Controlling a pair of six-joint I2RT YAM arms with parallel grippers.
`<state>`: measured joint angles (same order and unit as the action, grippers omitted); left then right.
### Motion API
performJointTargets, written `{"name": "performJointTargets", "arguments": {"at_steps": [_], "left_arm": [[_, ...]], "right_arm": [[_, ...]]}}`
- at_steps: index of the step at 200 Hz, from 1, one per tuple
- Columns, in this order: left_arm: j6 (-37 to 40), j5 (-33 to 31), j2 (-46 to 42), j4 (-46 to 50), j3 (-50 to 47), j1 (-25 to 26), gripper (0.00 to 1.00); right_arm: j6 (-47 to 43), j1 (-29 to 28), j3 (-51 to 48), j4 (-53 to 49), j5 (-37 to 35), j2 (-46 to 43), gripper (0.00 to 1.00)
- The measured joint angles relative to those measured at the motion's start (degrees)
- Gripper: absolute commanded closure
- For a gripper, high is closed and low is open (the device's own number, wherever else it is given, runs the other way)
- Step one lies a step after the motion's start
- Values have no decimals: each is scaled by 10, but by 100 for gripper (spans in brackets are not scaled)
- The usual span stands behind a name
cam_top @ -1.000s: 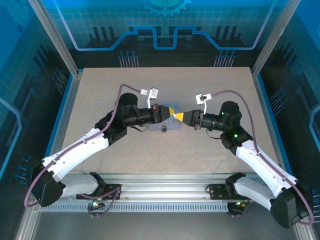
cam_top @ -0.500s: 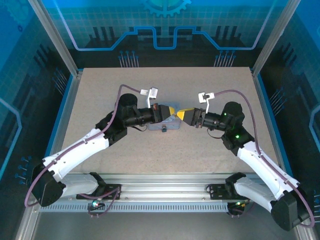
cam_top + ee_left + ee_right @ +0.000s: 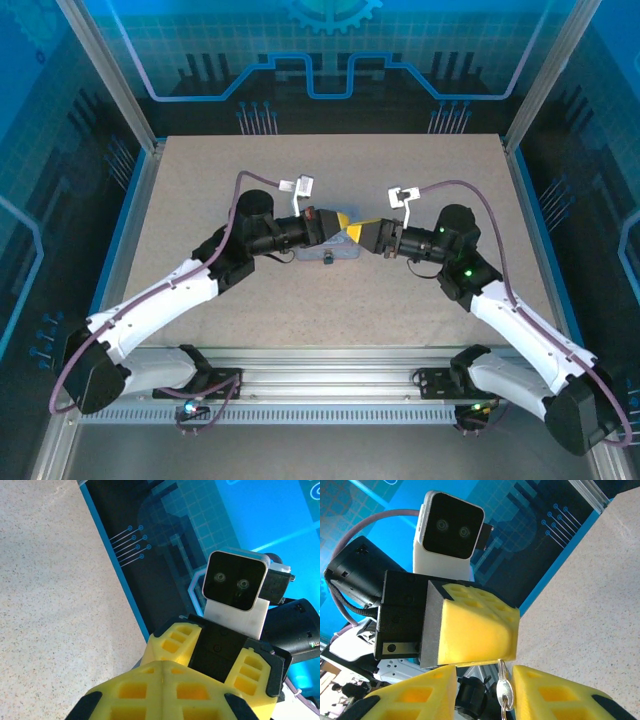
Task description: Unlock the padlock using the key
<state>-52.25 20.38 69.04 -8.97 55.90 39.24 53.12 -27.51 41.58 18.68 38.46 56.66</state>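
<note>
My left gripper point(image 3: 345, 222) hovers at mid-table, shut on the blade of a small silver key point(image 3: 503, 692). The key hangs from its yellow fingertips point(image 3: 512, 640) with a ring on its bow. My right gripper point(image 3: 362, 231) faces it tip to tip and is open. Its two yellow fingers point(image 3: 555, 695) stand either side of the key's bow, the right one very near it. The padlock point(image 3: 328, 258) is a tiny dark lump at the front of a pale blue tin point(image 3: 350, 250) lying under both grippers.
The speckled table point(image 3: 200, 180) is bounded by blue side rails and metal frame posts point(image 3: 110, 75). White cameras stick up from both wrists. The arm bases sit on the rail at the near edge.
My right gripper has opened, drawn back a little to the right, then come in again around the key. The left gripper has stayed shut and still.
</note>
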Motion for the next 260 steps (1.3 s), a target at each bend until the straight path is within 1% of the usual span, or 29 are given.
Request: {"name": "performJointTargets", "arguments": {"at_steps": [20, 37, 70, 98, 124, 143, 171, 217, 229, 260], "left_arm": [[-1, -4, -3, -4, -5, 0, 100], [-3, -7, -5, -5, -10, 0, 100], [-4, -12, -9, -7, -15, 0, 100], [-4, -15, -10, -10, -18, 0, 100], [-4, -17, -10, -17, -18, 0, 100], [-5, -23, -10, -25, -20, 0, 100], [-14, -35, -16, -34, -29, 0, 100], [-30, -54, -31, -53, -54, 0, 100], [-33, -57, -31, -55, -55, 0, 100], [-34, -61, -31, -64, -55, 0, 100]], "right_arm": [[0, -3, 0, 0, -5, 0, 65], [0, -3, 0, -2, -8, 0, 62], [0, -3, -1, -2, -16, 0, 64], [0, -3, -1, -2, -16, 0, 62], [0, -5, -3, -2, -17, 0, 63], [0, -7, -5, -2, -19, 0, 60], [11, -7, -18, 12, -26, 0, 61], [78, -21, -90, 92, -95, -16, 55], [90, -27, -98, 103, -112, -23, 52], [102, -41, -101, 129, -141, -41, 51]]}}
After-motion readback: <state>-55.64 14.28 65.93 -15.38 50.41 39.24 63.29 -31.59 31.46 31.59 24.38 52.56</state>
